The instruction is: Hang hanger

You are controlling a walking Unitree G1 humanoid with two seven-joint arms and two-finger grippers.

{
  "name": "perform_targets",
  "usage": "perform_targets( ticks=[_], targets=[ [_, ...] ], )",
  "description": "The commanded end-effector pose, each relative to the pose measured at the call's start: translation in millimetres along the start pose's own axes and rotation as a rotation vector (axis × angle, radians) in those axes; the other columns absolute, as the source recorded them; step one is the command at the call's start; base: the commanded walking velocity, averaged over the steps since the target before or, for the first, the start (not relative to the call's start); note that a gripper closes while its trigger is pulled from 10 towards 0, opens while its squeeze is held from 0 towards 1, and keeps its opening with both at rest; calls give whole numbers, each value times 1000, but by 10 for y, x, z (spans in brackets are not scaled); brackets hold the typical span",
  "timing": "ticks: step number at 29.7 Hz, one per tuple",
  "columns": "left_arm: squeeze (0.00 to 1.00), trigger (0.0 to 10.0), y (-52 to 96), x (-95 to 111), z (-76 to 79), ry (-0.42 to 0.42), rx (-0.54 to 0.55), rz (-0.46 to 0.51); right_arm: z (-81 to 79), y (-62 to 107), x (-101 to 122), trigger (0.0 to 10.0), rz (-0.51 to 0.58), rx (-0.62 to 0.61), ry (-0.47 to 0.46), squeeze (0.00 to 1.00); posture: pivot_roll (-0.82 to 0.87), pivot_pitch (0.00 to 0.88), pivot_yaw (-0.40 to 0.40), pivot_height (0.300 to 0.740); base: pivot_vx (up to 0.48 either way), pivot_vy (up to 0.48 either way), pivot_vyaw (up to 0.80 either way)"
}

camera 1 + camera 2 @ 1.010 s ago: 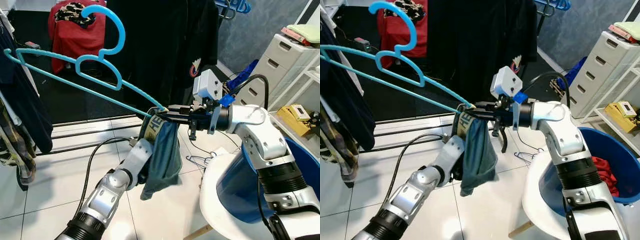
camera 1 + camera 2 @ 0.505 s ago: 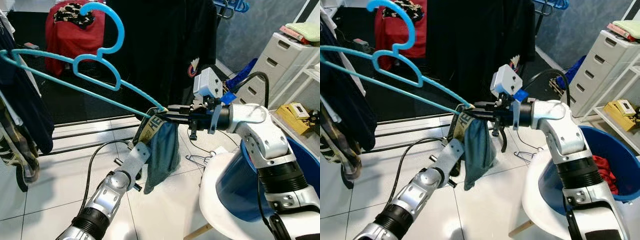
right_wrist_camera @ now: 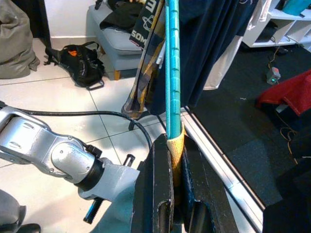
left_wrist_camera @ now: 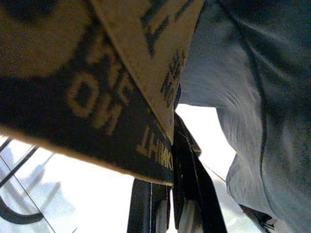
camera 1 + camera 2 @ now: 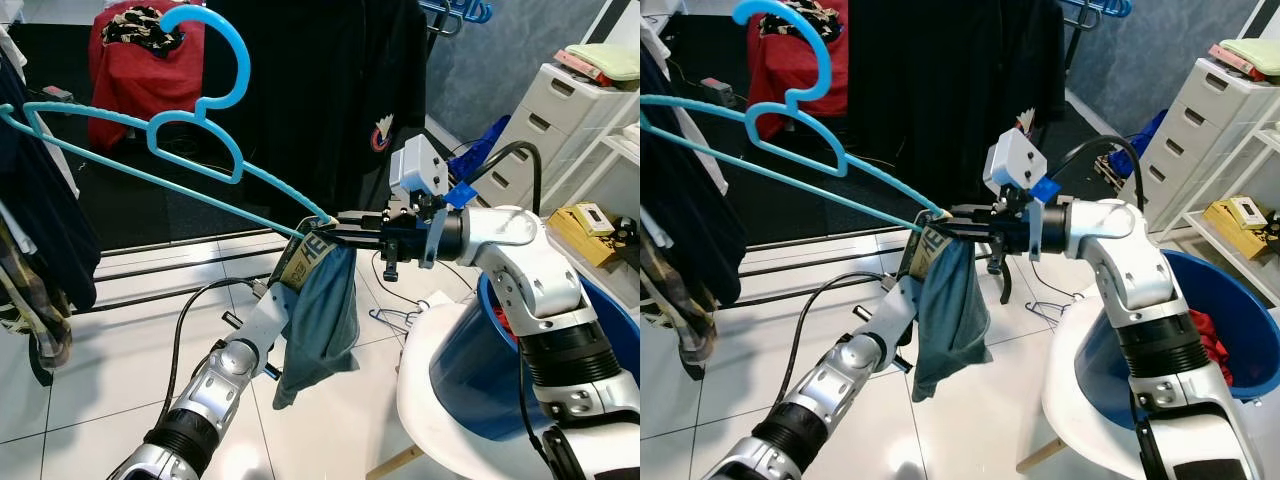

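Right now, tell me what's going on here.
The right gripper is shut on one end of a blue hanger, holding it up in front of dark hanging clothes. A teal garment with a yellow lettered band dangles from that same end. The left gripper is shut on the garment's lettered band. The hanger is not yet on any rail. A blue basket sits beside the robot.
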State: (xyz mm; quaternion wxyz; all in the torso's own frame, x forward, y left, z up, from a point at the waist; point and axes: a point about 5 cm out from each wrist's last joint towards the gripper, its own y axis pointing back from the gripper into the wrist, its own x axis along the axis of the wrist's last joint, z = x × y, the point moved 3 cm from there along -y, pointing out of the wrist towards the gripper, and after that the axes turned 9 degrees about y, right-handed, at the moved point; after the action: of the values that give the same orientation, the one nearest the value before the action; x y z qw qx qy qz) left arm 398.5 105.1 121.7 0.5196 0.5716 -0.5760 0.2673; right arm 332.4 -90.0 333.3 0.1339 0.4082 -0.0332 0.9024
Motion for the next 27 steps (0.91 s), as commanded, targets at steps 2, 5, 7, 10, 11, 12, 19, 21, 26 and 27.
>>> perform_targets(
  ticks=[2, 5, 7, 10, 11, 12, 19, 21, 26, 27],
  targets=[
    [0, 10000, 110, -56, -408, -72, 23, -14, -69, 98, 37, 10000, -5, 28, 7, 0, -183, 227, -108, 740, 0, 0, 0],
    [0, 10000, 280, -148, -875, -157, 58, -36, -197, 165, 48, 10000, -14, 86, 0, 0, -158, 229, -102, 740, 0, 0, 0],
    [0, 10000, 336, -170, -1065, -187, 89, -47, -271, 199, 52, 10000, -20, 121, -1, 0, -151, 226, -102, 740, 0, 0, 0],
    [0, 10000, 395, -183, -1253, -213, 124, -59, -345, 231, 57, 10000, -26, 155, -4, 0, -148, 222, -100, 740, 0, 0, 0],
    [0, 10000, 477, -180, -1481, -243, 171, -75, -426, 272, 66, 10000, -34, 188, -7, 0, -145, 216, -96, 740, 0, 0, 0],
    [0, 10000, 545, -171, -1655, -263, 209, -86, -481, 303, 78, 10000, -39, 209, -12, 0, -145, 214, -94, 740, 0, 0, 0],
    [0, 10000, 678, -207, -1937, -297, 286, -115, -554, 352, 97, 10000, -52, 219, -16, 0, -152, 205, -76, 740, 0, 0, 0],
    [0, 10000, 728, -226, -1999, -308, 298, -127, -585, 381, 87, 10000, -67, 228, -14, 0, -154, 200, -75, 740, 0, 0, 0],
    [0, 10000, 922, -347, -2078, -378, 169, -185, -712, 515, -24, 10000, -155, 279, 18, 0, -134, 201, -71, 740, 0, 0, 0],
    [0, 10000, 922, -347, -2078, -378, 169, -185, -712, 515, -24, 10000, -155, 279, 18, 0, -134, 201, -71, 740, 0, 0, 0]
  ],
)
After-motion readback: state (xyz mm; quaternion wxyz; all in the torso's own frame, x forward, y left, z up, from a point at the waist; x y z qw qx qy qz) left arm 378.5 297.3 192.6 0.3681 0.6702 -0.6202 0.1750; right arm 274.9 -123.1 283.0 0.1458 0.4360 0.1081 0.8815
